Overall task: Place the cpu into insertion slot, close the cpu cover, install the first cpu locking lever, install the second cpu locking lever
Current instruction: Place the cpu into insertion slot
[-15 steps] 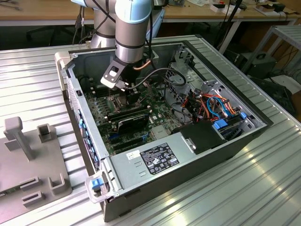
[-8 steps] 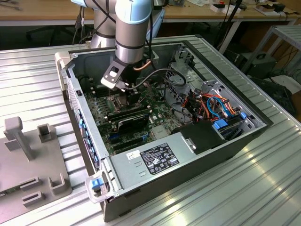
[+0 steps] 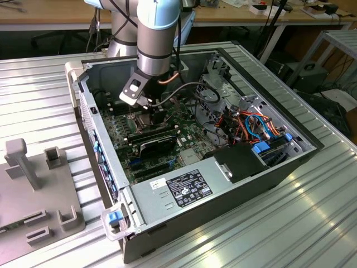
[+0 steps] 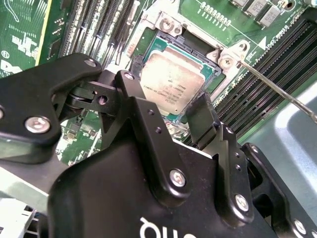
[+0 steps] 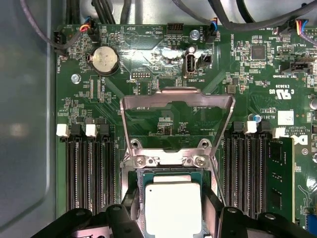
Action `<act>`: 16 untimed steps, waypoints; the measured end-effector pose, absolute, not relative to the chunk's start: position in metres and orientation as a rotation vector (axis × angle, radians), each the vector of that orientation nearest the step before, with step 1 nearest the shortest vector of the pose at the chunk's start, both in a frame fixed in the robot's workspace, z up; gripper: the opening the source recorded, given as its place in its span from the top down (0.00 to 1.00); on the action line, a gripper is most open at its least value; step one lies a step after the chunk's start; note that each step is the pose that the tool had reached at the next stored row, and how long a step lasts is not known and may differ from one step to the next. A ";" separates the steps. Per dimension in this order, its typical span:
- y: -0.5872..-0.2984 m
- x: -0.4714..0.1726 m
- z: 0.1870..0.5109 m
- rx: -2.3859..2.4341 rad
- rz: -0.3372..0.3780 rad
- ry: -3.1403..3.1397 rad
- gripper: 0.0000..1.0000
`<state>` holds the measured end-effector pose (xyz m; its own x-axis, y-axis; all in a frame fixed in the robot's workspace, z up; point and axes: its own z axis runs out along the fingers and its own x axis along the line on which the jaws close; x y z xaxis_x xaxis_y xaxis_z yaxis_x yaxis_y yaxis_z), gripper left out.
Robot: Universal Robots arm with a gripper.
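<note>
The grey-and-pale-blue robot arm (image 3: 153, 33) hung from the upper middle of the exterior view into the open black desktop computer case (image 3: 268, 184), which lay on a ribbed silver metal table (image 3: 312, 223). Low on the exterior view's left sat a grey moulded fixture block (image 3: 33, 190), well apart from the case.

In the second wrist view the black two-fingered gripper (image 4: 163, 94) was clamped on the cpu (image 4: 173, 79), a small flat square chip with a silvery-beige metal top. Its fingers (image 4: 136, 99) sat against two opposite edges of the chip. The chip lay flat within the insertion slot (image 4: 229, 58) — the square dark socket with a shiny metal rim on the green motherboard (image 5: 148, 49). A thin bright wire locking lever (image 4: 277, 88) slanted away from one corner of that rim, across the long black memory slots (image 4: 287, 49).

In the first wrist view the cpu cover (image 5: 177, 97) — a thin dark-silver metal frame plate with a large square window — stood raised on its hinge at the socket's edge, not down over the chip. The green board showed through its window. More memory slots flanked the socket on both sides, and a round silver coin battery (image 5: 104, 59) sat on the board beyond the raised cover.
</note>
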<state>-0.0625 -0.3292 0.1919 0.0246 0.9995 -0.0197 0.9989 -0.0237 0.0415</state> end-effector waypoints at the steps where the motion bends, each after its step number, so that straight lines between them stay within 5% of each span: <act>1: -0.329 -0.062 0.192 2.225 0.023 2.156 0.39; 16: -0.329 -0.062 0.193 2.232 0.022 2.150 0.40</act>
